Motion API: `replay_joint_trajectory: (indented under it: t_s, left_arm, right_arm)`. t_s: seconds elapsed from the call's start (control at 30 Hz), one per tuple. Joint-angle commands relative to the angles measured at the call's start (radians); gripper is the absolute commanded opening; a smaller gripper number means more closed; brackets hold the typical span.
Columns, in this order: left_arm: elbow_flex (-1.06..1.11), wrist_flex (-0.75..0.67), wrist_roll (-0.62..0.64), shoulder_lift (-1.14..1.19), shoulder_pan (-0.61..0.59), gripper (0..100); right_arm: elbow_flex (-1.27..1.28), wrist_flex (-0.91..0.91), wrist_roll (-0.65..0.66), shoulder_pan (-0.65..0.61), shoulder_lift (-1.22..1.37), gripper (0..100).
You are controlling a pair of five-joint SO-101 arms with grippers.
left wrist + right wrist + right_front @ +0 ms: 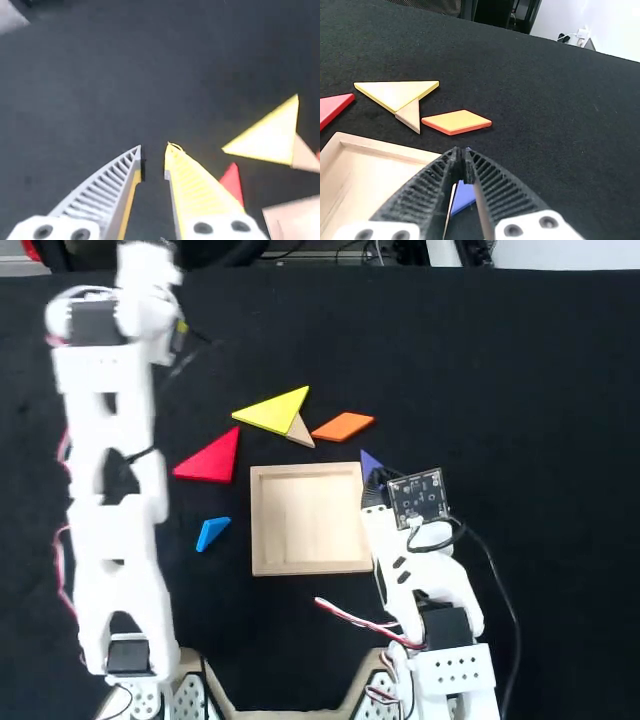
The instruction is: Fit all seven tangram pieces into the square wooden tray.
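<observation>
The first placement seems to be still ahead: the right tool is shut on nothing above a dark blue flat piece just beside the square pale wooden tray, on its side toward the right edge of the black table. The next move calls for reaching down with the left tool and gripping the red triangle, lifting it over the rim and laying it flat in the empty tray. The left tool, parted by a narrow gap and holding nothing, hangs toward the table's far left corner, and the right tool's fingers hide most of the blue piece, so its shape is unclear.
</observation>
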Motion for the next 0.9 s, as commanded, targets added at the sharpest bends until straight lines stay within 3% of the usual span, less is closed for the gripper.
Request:
replay_joint_trajectory:
  t_s: [0.0, 0.17, 0.4, 0.47, 0.6, 0.73, 0.87]
  left_arm:
    - [0.016, 0.003, 0.021, -0.249, -0.071, 9]
    - [0.308, 0.003, 0.014, -0.543, -0.067, 9]
    - [0.906, -0.009, -0.091, -1.017, 0.074, 10]
    - [1.106, -0.06, -0.106, -1.091, 0.09, 14]
    - [1.534, -0.238, -0.209, -1.165, 0.088, 29]
    - [1.913, -0.555, -0.364, -1.192, 0.064, 30]
    - [2.118, -0.933, -0.388, -1.169, 0.016, 30]
  right_arm:
    - [-0.001, -0.025, 0.008, -0.011, 0.01, 1.5]
    - [-0.001, -0.025, 0.008, -0.011, 0.01, 1.5]
    - [-0.001, -0.023, 0.008, -0.011, 0.01, 1.5]
    - [-0.001, -0.021, 0.008, -0.011, 0.01, 1.5]
    - [-0.001, -0.021, 0.008, -0.012, 0.01, 1.5]
    - [-0.001, -0.02, 0.008, -0.012, 0.01, 1.5]
    - [-0.001, -0.02, 0.008, -0.012, 0.01, 1.5]
